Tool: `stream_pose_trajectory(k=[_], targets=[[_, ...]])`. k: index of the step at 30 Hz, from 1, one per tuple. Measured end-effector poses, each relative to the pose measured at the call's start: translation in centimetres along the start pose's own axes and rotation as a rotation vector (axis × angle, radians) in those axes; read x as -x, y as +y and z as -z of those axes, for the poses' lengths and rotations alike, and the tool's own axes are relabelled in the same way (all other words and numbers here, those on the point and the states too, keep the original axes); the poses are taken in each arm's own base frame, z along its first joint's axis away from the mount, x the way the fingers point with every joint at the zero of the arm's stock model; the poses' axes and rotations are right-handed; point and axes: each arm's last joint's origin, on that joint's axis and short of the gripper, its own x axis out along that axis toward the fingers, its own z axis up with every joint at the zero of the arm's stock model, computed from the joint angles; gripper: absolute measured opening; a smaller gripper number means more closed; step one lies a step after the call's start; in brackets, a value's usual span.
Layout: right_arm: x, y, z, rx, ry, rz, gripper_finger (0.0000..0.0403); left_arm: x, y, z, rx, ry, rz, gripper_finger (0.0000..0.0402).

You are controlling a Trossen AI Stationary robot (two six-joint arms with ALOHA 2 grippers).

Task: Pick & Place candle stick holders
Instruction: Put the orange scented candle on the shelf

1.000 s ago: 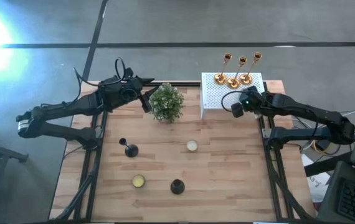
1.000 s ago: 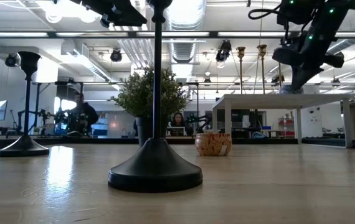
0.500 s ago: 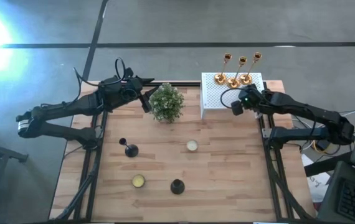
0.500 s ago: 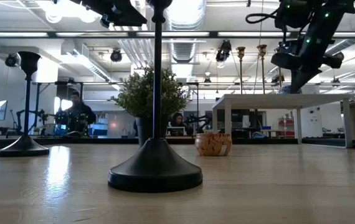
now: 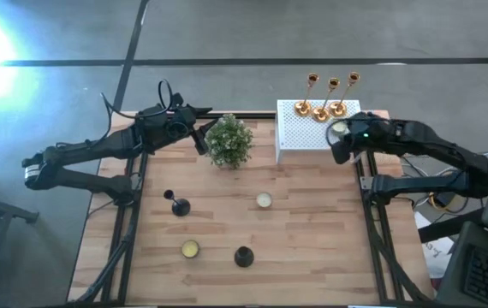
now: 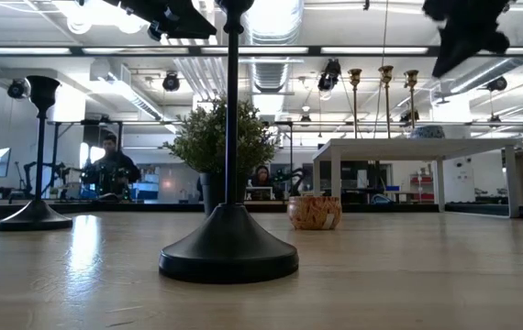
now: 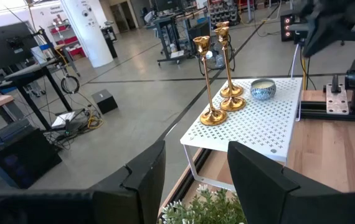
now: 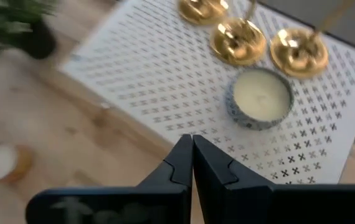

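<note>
Gold stems [image 5: 332,96] upright on box [image 5: 300,137].

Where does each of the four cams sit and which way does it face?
High: overhead, straight down on the table; both arms show.
Low: table height, level across into the room; a black candle stick holder fills the foreground.
Left wrist: on the left arm by the plant, facing the white perforated box; left gripper jaws open.
Right wrist: above the box, looking down; right gripper jaws shut.
Shared: both wrist views show the gold candle stick holders and a candle bowl.
</note>
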Motion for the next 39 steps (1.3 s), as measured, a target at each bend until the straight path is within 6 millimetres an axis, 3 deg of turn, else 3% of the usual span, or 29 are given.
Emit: stream_pose_trajectory(k=[6, 15, 30, 39], targets=[[3.2, 1.2, -0.3, 0.111, -0.024, -0.130, 0.0008, 0.0, 0.0, 0.0, 0.000, 0.000, 0.000, 0.0179], [4.1, 5.1, 1.4, 0.274, 0.042, -0.288, 0.0008, 0.0, 0.0, 0.0, 0.000, 0.000, 0.000, 0.0179], [4.3, 12.0, 6.4, 0.402, 0.093, -0.319, 0.0008, 0.0, 0.0, 0.0, 0.000, 0.000, 0.000, 0.0179], [1.1, 17.2, 8.2, 0.497, 0.111, -0.285, 0.0008, 0.0, 0.0, 0.0, 0.000, 0.000, -0.001, 0.0179]])
